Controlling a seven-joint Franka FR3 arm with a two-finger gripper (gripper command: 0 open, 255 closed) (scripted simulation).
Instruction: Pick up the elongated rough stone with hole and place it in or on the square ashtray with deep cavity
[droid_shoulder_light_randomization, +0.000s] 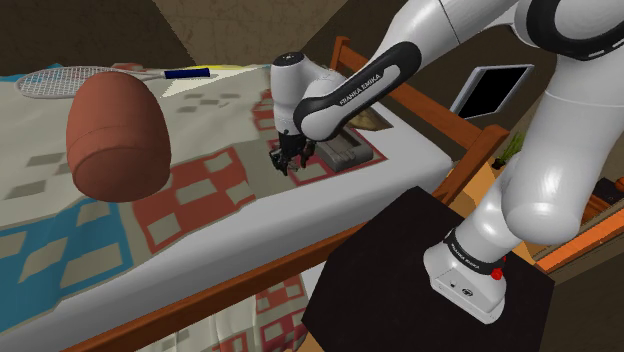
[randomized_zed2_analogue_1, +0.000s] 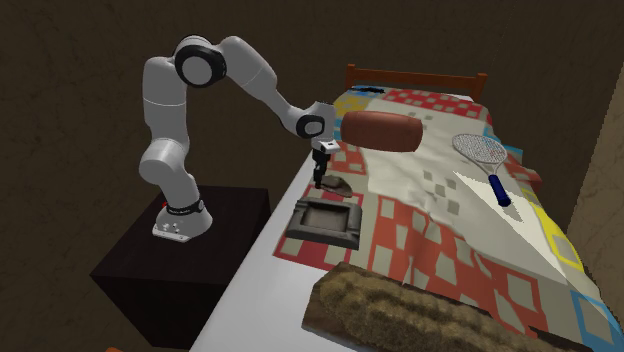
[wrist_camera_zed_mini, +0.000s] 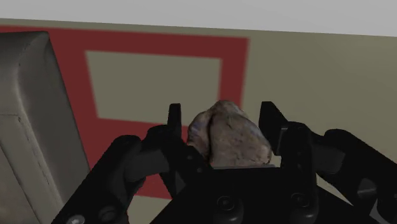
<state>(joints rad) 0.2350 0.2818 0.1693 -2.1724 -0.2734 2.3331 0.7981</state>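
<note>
As the shoulder view has it, bed (droid_shoulder_light_randomization: 225, 185) with patchwork quilt and wooden frame takes most of the scene. White arm (droid_shoulder_light_randomization: 350, 90) reaches out over it from the black stand (droid_shoulder_light_randomization: 400, 270) at the bedside. The second exterior view has a rough brown slab (randomized_zed2_analogue_1: 430, 310) lying across the near end of the bed. Reddish-brown bolster (droid_shoulder_light_randomization: 115, 135) lies mid-quilt, well apart from the gripper. Racket (randomized_zed2_analogue_1: 482, 152) with blue handle lies flat on the far side of the quilt.

Square ashtray (randomized_zed2_analogue_1: 322, 239), dark grey with a deep cavity, sits on the quilt near the stand-side edge. Gripper (wrist_camera_zed_mini: 222, 124) hangs low just beside it, not over the cavity, pointing down at a red-bordered quilt patch.

Fingers (wrist_camera_zed_mini: 271, 124) are open around the stone (wrist_camera_zed_mini: 232, 133): rough, grey-brown, end poking out between them. Whether it touches the quilt, can't tell. Hole not visible from this angle.
</note>
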